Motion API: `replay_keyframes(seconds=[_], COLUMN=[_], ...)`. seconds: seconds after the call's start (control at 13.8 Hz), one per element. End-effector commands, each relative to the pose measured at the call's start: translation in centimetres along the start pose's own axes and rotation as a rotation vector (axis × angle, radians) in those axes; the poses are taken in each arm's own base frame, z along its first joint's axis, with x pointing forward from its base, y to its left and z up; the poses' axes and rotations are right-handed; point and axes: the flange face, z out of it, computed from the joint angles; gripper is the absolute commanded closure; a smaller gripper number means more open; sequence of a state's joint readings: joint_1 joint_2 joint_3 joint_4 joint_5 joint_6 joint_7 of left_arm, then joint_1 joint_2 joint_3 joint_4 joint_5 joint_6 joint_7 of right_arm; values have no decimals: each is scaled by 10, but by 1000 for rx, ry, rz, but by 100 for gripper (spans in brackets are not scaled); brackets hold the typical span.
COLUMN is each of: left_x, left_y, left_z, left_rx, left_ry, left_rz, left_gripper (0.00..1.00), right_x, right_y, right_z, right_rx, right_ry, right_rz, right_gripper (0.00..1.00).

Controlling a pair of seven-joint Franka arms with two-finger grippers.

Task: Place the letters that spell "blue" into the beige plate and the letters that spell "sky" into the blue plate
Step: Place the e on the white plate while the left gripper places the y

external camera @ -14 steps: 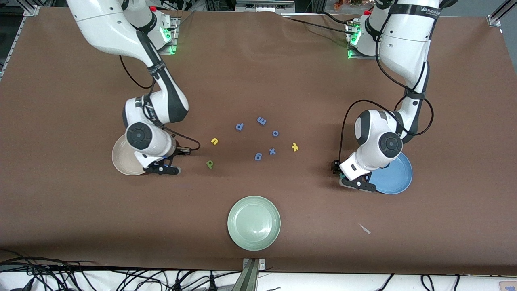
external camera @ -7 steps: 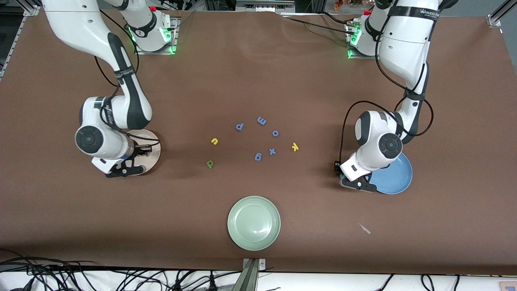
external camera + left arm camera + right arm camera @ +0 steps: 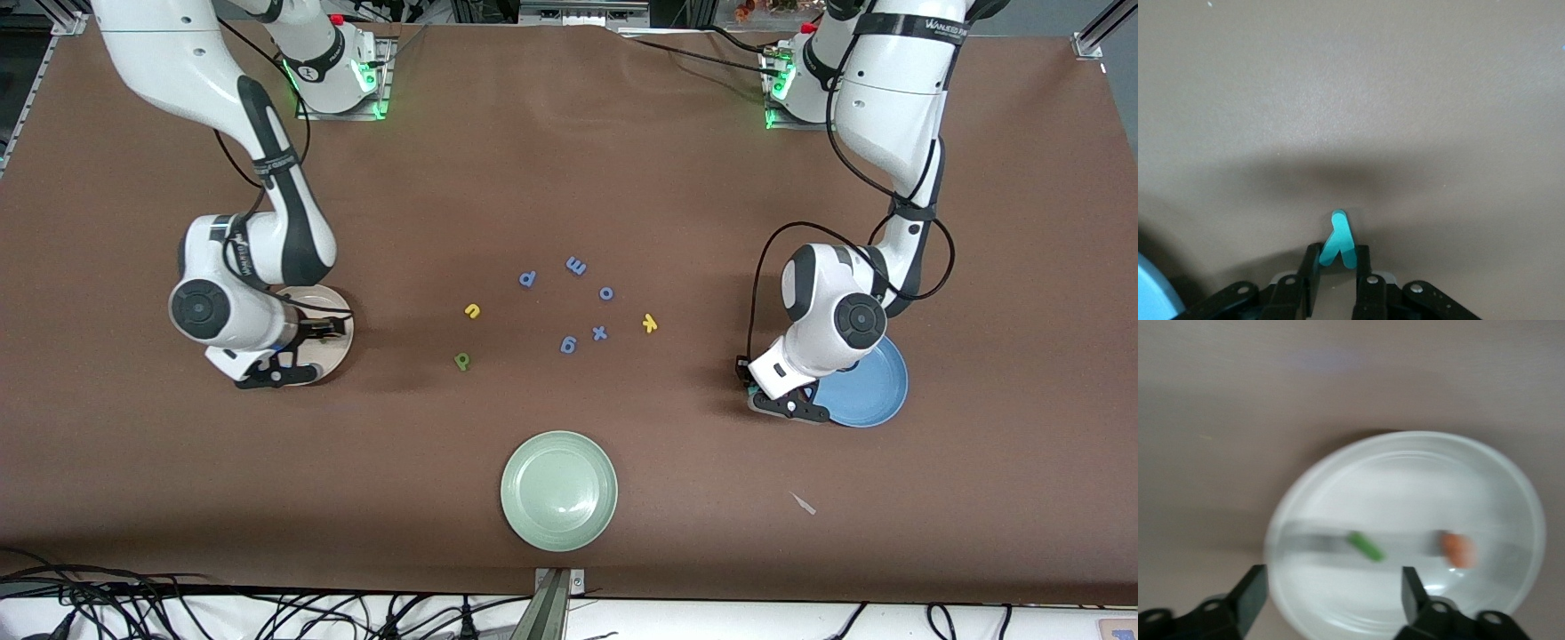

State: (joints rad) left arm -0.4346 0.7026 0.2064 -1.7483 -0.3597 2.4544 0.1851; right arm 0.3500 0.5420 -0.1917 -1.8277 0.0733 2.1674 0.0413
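Observation:
My left gripper (image 3: 782, 404) is down at the table beside the blue plate (image 3: 869, 388), on the side toward the table's middle. It is shut on the teal y (image 3: 1338, 240), which stands up between its fingers (image 3: 1313, 267). My right gripper (image 3: 1333, 593) hangs open over the beige plate (image 3: 335, 345), where a thin green bar l (image 3: 1365, 545) and the orange e (image 3: 1458, 550) lie. The yellow u (image 3: 472, 310), green b (image 3: 461, 360) and yellow k (image 3: 650, 324) lie on the brown table between the arms.
Several periwinkle-blue letters (image 3: 568, 344) are scattered mid-table among the task letters. A pale green plate (image 3: 558, 490) sits nearer the front camera. A small pale scrap (image 3: 804, 504) lies near the blue plate.
The right arm swung across the beige plate toward its own end of the table and opened, leaving the green bar in the plate. The left gripper closed on the teal y.

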Motion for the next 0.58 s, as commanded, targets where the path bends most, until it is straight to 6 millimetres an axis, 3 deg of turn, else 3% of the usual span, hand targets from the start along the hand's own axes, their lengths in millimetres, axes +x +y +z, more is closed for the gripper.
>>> replay_keyframes(seconds=[0.0, 0.22, 0.43, 0.51], left_x=[-1, -17, -41, -48], left_y=[-5, -44, -108, -123], left_z=[-37, -82, -97, -94], left_rx=[-41, -50, -10, -4], left_ry=[-19, -76, -93, -106], left_rz=[-7, 24, 90, 118], left_gripper=[88, 88, 85, 78], right_x=[-6, -13, -17, -19], right_y=[-56, -110, -143, -151], right_z=[-9, -15, -12, -11], right_rx=[38, 75, 112, 121], right_ry=[10, 13, 34, 34], right_rz=[137, 284, 414, 461], right_gripper=[0, 0, 0, 0])
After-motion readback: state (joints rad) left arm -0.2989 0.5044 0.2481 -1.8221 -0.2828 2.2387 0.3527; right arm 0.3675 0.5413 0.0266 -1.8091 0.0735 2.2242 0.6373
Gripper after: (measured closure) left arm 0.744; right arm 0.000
